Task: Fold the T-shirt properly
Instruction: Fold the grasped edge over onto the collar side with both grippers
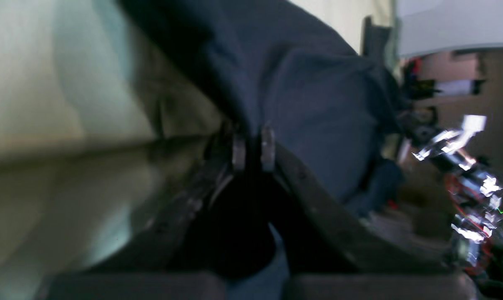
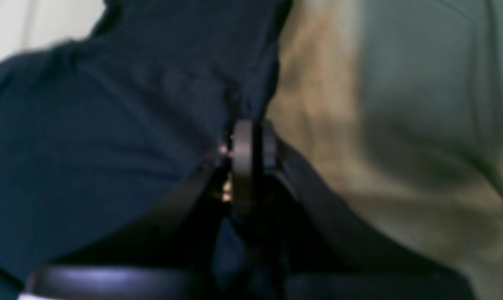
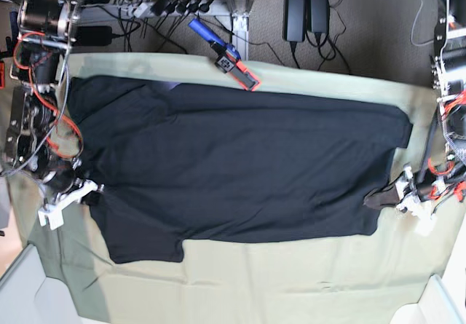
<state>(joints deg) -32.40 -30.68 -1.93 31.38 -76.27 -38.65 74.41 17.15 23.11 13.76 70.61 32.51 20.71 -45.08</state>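
The black T-shirt (image 3: 240,164) lies spread wide across the pale green cloth (image 3: 291,280), with one sleeve hanging toward the front left. My left gripper (image 3: 389,195) is at the shirt's right edge. In the left wrist view it (image 1: 251,152) is shut on a fold of the black T-shirt (image 1: 310,96), lifted slightly. My right gripper (image 3: 91,188) is at the shirt's left edge. In the right wrist view it (image 2: 255,150) is shut on the black T-shirt (image 2: 109,146). Both wrist views are blurred.
A blue and orange tool (image 3: 229,54) lies at the back edge of the cloth. Cables and power bricks (image 3: 306,7) lie behind the table. White bins stand at the front left corner (image 3: 29,295) and the front right corner (image 3: 437,302).
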